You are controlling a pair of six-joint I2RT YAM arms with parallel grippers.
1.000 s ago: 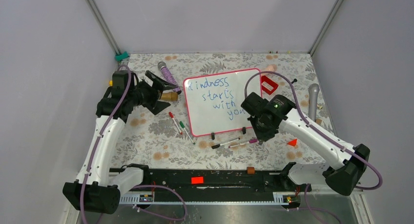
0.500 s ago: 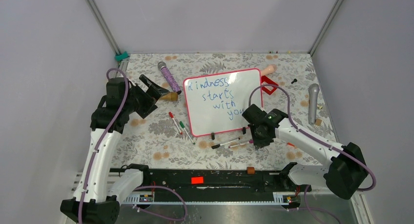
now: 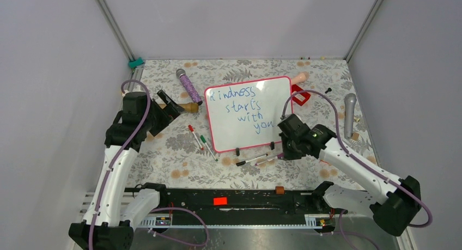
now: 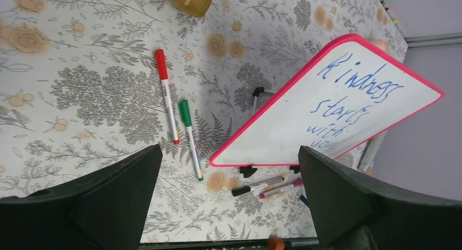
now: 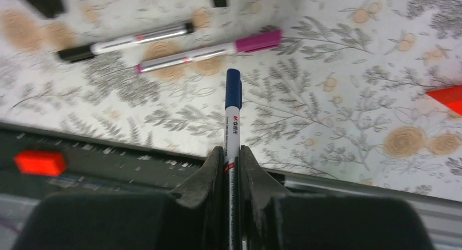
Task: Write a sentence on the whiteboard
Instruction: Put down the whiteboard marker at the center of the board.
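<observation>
We find the whiteboard (image 3: 248,113) propped mid-table (blue writing on it). Right gripper (image 5: 232,152) pinches a blue marker (image 5: 233,97) off the board's near right corner, close to a black marker (image 5: 125,41) and a magenta marker (image 5: 210,50). Left gripper (image 3: 170,104) gapes wide; red marker (image 4: 166,95), green marker (image 4: 189,138) lie beside the board.

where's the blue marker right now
Right wrist view: the blue marker is clamped in the right pincer, its blue end just short of the pink marker. That is on the right side, near the whiteboard's front right corner.
</observation>
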